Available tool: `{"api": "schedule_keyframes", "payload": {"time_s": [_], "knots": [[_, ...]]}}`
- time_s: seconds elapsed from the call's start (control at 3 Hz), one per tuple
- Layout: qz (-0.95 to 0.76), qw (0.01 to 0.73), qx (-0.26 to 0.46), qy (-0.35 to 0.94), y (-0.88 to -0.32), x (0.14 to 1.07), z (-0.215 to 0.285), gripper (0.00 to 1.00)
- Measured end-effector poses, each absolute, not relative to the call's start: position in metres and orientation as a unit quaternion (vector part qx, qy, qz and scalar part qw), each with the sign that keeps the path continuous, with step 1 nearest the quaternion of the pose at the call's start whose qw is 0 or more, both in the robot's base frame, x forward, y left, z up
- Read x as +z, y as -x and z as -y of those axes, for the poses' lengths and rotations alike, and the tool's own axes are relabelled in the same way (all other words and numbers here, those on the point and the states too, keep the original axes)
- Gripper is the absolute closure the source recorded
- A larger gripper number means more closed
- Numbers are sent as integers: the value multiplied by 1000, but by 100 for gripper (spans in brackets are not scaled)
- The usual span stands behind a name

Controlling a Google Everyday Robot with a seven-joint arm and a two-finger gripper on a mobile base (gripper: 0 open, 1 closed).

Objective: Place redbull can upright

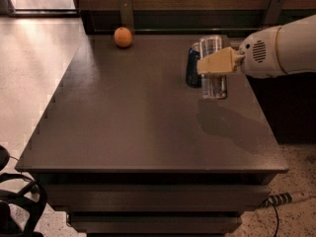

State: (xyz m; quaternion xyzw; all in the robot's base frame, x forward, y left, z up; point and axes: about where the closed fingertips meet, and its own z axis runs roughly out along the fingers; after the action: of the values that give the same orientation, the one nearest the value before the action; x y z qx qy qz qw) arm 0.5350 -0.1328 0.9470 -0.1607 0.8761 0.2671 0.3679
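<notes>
The redbull can (214,85) is slim and silver-grey with a shiny top. It stands upright in my gripper (216,63), which is shut on its middle; a tan finger (219,61) crosses its front. The can hangs a little above the dark table (123,112) at the back right, and its shadow falls on the tabletop in front of it. My white arm reaches in from the right edge.
A shorter dark blue can (192,74) stands upright just left of and behind the held can, very close to it. An orange (123,37) sits at the table's back left. A wall runs along the back edge. The table's right edge is near.
</notes>
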Motion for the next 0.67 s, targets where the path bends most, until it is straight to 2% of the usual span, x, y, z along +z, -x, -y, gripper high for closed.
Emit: {"api": "schedule_keyframes", "payload": {"time_s": [0.67], "knots": [[-799, 461, 315, 221, -536, 979, 139, 100]]}}
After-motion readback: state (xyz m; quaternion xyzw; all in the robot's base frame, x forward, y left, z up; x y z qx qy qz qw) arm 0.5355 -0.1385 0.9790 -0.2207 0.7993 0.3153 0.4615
